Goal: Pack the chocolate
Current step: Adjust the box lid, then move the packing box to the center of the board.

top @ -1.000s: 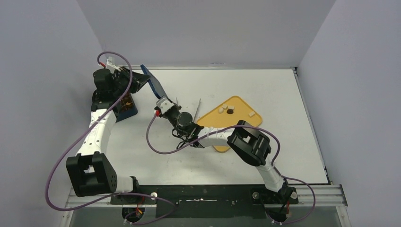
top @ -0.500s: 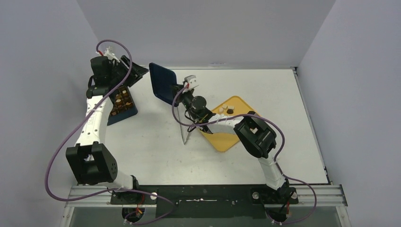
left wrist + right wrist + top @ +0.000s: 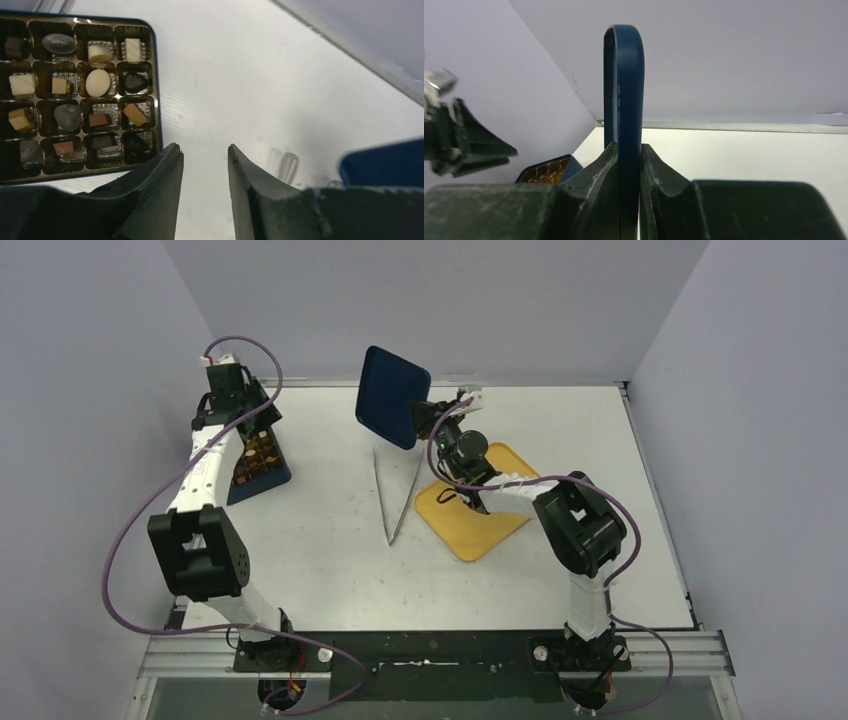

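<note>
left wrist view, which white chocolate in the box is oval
The cream oval chocolate in the second row from the top; the other white pieces are square.

Small bite-size chocolate pieces (image 3: 97,82), dark brown, mid-brown, caramel and cream-white, sit packed in a dark blue box with a gold-brown compartment insert (image 3: 156,75).
Each visible cell holds one piece. A cream oval lies beside a dark piece in the second row; cream squares fill the top right cells; a caramel cube (image 3: 135,114) lies tilted; brown blocks and dark pieces fill the row nearest the camera. The box rests flat at the table's far left.
</note>
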Controlling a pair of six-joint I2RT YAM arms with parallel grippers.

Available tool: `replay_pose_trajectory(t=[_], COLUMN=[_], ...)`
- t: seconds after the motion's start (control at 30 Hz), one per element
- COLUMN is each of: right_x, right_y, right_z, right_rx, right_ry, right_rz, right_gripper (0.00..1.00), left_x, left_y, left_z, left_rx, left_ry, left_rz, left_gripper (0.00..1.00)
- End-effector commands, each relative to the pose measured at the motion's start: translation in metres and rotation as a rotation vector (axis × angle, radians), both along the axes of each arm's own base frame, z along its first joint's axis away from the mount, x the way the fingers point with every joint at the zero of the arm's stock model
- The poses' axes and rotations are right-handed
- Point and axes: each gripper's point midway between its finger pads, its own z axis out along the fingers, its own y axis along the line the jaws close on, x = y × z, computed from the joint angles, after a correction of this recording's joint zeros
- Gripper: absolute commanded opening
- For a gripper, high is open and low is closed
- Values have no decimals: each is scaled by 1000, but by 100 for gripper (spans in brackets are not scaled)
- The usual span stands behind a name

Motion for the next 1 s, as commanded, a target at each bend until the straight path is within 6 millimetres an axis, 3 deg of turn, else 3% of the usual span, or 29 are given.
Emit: replay_pose_trajectory(t=[0.0,0.17,0.33,0.6,0.77,0.97], right_x=[-21,-28,-29,-25,-26,-29], right_y=[-31,-50,-64,-68,-71,-77], right_z=[87,92,92,89,89,93], right_rx=[133,106,95,98,107,93], right_ry=[-194,-229,-242,-239,-240,-252], right_rz=[11,-4,-29,-36,-38,-51], right_gripper=[0,0,0,0,0,0], left_x=[29,43,46,44,45,50], left_y=[26,33,37,40,31,10], left_z=[-30,-82,-111,-129,-144,-146], left_rx=[80,93,99,99,58,-21], left_ry=[59,169,218,262,296,284], left_rz=[70,83,94,104,62,-5], left_gripper=[36,35,34,38,37,25])
